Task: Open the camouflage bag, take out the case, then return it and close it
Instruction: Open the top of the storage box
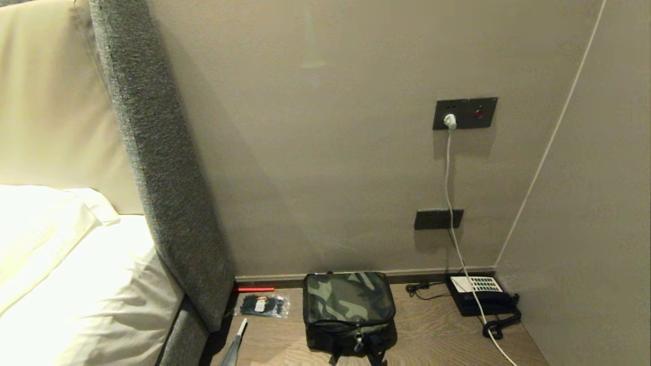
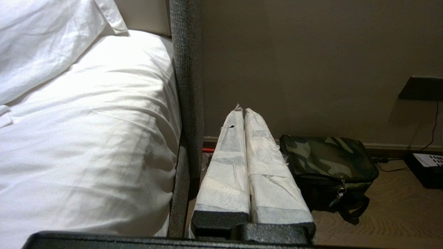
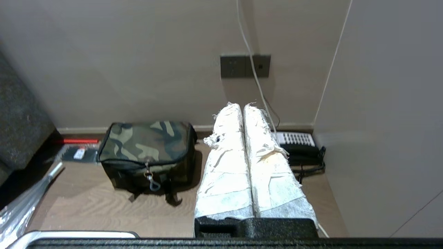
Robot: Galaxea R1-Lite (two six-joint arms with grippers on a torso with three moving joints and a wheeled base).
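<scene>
- Nearest to us, our left gripper [image 2: 244,110] hangs short of the camouflage bag [image 1: 349,310], on the bag's bed side; its two white-wrapped fingers [image 2: 226,166] are pressed flat together with nothing between them.
- Our right gripper [image 3: 242,107] hangs short of the bag too, on the bag's telephone side; its wrapped fingers [image 3: 273,173] also meet along their whole length and hold nothing.
- The camouflage bag stands on the wooden tabletop [image 1: 437,335], lid down and zipped, with a zip pull [image 1: 358,341] hanging at the middle of its front and black straps trailing below.
- The case is nowhere to be seen; with the bag shut we cannot tell whether it lies inside.
- Just beside the bag, toward the bed, lies a clear packet of black ties [image 1: 262,305] with a small red-and-white label; we cannot read its writing.
- Behind that packet, level with the bag's rear edge, lies a thin red stick [image 1: 254,289] against the wall's base.
- On the bag's other side sits a black telephone [image 1: 480,295] with a white keypad panel; its key markings are too small to read.
- A white cable [image 1: 449,193] crosses the telephone and climbs to a plug in the upper wall socket plate [image 1: 465,113], well above the bag; a second dark plate [image 1: 438,219] sits lower.
- Beyond the packet, the grey upholstered headboard edge [image 1: 152,152] and white bed linen [image 1: 76,284] flank the tabletop.
</scene>
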